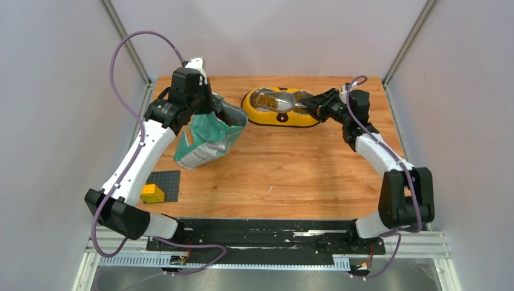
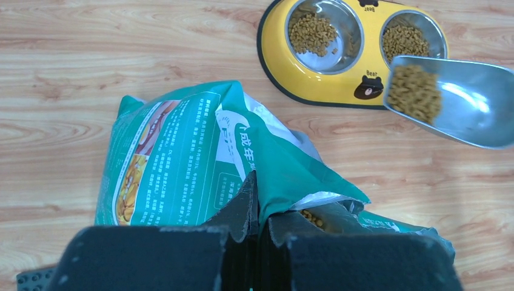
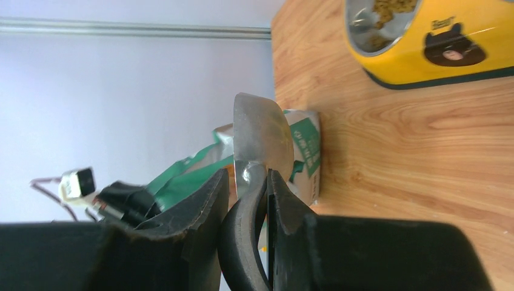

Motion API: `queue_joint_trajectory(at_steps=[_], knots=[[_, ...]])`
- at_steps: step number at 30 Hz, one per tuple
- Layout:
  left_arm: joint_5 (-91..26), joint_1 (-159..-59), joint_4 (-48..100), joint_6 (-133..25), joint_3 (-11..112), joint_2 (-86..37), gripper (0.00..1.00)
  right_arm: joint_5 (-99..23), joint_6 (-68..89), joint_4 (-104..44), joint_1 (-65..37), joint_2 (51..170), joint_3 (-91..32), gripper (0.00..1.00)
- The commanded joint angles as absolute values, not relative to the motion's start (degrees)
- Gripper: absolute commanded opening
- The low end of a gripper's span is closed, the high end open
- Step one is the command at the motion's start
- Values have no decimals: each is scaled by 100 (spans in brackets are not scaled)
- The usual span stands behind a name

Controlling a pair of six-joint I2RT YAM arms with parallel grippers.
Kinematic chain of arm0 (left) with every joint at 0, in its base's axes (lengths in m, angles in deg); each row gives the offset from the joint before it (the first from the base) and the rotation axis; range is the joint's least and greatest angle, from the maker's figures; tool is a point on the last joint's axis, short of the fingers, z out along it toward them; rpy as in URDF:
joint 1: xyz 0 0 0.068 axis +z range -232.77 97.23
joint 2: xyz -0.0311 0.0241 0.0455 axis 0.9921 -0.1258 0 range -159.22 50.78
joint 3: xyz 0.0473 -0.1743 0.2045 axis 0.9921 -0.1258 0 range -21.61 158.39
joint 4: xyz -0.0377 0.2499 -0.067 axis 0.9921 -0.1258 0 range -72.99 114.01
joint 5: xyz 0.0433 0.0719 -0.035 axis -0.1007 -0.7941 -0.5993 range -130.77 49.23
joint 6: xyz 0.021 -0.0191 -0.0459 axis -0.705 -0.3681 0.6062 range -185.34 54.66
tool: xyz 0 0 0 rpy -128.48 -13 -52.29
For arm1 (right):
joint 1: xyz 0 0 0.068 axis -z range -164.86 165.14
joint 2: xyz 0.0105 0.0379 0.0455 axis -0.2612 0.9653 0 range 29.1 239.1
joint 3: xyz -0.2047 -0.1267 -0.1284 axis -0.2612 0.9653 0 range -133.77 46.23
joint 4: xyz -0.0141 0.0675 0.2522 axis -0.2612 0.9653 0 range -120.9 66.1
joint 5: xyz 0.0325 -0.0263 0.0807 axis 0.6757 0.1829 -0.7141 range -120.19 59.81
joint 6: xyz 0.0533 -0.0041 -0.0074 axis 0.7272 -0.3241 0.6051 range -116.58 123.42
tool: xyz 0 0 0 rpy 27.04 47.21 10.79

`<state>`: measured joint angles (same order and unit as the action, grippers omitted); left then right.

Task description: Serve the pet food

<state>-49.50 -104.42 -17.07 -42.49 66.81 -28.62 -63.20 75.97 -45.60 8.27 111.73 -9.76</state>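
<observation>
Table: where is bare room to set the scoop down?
Free: the wide middle of the table, between pouch, feeder and right arm. Crowded: the back, around feeder and scoop; the near left corner holds a grey baseplate.

One teal pouch (image 2: 182, 157), one yellow double feeder (image 2: 273, 56), two steel bowls (image 2: 350, 24), one grey scoop (image 2: 476, 103), one yellow brick (image 1: 152, 193), one grey baseplate (image 1: 171, 180).

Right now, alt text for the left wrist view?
The shut left pincer pinches the top edge of the open teal pouch. Beyond it, a grey scoop loaded with kibble hangs by a yellow feeder whose two bowls both hold kibble.
</observation>
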Motion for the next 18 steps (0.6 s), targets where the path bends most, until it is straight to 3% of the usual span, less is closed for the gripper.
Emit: queue_joint_trajectory(at_steps=[1,10,18], knots=[[-4979,-10351,-1541,-4224,6665,-2564,0,-6430,7620,-5399,938,11897,-1496,0],[-4875,-10343,-1489,-4270,6599,-2615,0,-6073,7032,-5290,1000,13490,-2517,0],[-4878,-10343,-1463,-4325,6584,-2610,0,-5181,5762,-4312,827,14056,-3458,0]])
